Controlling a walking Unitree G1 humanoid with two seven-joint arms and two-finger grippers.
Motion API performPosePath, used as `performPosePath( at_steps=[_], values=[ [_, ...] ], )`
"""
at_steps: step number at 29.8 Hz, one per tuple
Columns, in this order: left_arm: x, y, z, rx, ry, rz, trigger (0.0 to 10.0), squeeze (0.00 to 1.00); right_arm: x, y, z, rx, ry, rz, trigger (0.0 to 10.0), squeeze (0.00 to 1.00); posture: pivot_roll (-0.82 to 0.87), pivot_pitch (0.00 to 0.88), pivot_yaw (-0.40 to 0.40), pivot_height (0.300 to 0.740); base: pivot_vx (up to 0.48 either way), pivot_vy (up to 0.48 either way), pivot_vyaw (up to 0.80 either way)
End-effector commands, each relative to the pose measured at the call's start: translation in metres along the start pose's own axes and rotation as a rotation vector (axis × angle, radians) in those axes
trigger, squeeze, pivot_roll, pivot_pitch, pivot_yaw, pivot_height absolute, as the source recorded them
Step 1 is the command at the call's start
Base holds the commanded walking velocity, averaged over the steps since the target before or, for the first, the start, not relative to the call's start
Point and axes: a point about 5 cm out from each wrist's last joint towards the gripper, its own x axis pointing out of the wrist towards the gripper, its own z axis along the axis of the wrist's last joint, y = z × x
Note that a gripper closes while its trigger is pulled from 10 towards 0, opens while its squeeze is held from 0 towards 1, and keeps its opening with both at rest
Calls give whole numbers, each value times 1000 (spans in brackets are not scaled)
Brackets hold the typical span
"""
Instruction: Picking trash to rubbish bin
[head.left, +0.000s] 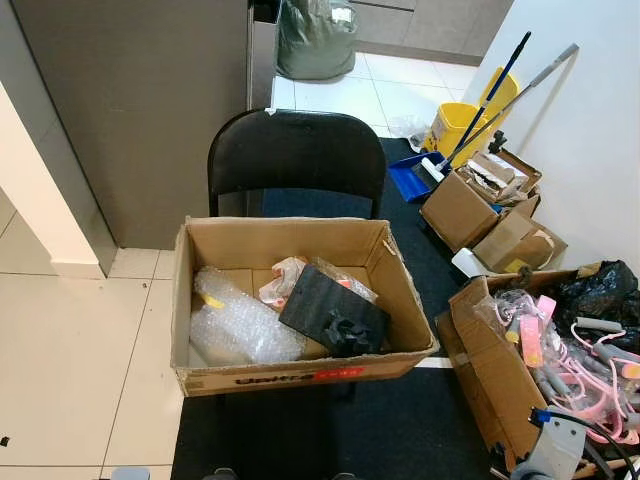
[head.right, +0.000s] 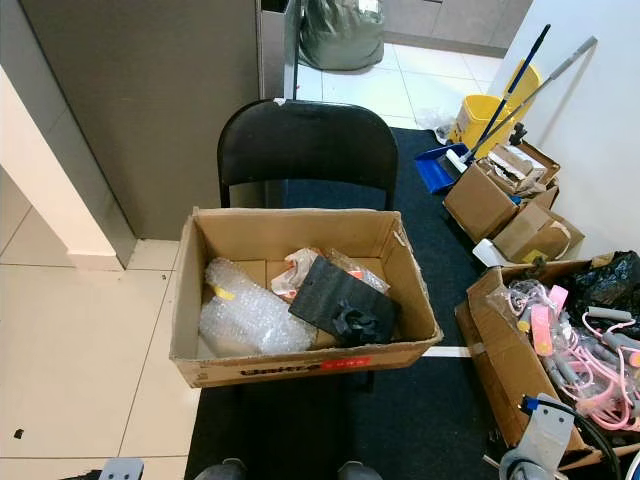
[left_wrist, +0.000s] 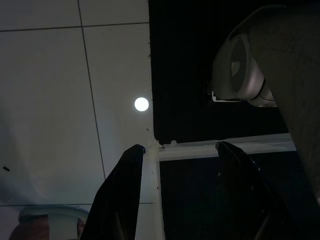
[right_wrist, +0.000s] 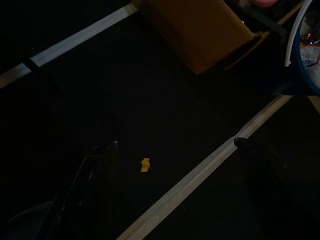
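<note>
Both arms are hanging low w/ fingers spread and empty, left gripper (left_wrist: 177, 195) over tile edge, right gripper (right_wrist: 175, 190) over dark mat, while trash box (head.left: 300, 375) is sitting ahead on the chair (head.left: 296, 150), roughly centred btw them.

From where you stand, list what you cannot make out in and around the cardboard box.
- Cardboard box: its floor, hidden under the bubble wrap and black foam piece in the eye views.
- Chair: its seat, covered by the box.
- Printing on the box front: too blurred to read.
- Yellow scrap: too small and dark to identify, right wrist view.
</note>
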Motion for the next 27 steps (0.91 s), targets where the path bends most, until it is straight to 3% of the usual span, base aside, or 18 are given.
performPosePath(
  at_steps=[1, 27],
  values=[
    [-1, -5, -11, 9, 44, -12, 10000, 0, -2, -7, -9, -15, 35, -15, 10000, 0, 25, 161, -131, 740, 0, 0, 0],
    [-1, -4, -8, 33, 51, -18, 10000, 0, -2, -2, -12, -23, 47, 4, 10000, 0, 38, 158, -128, 740, 0, 0, 0]
  ],
)
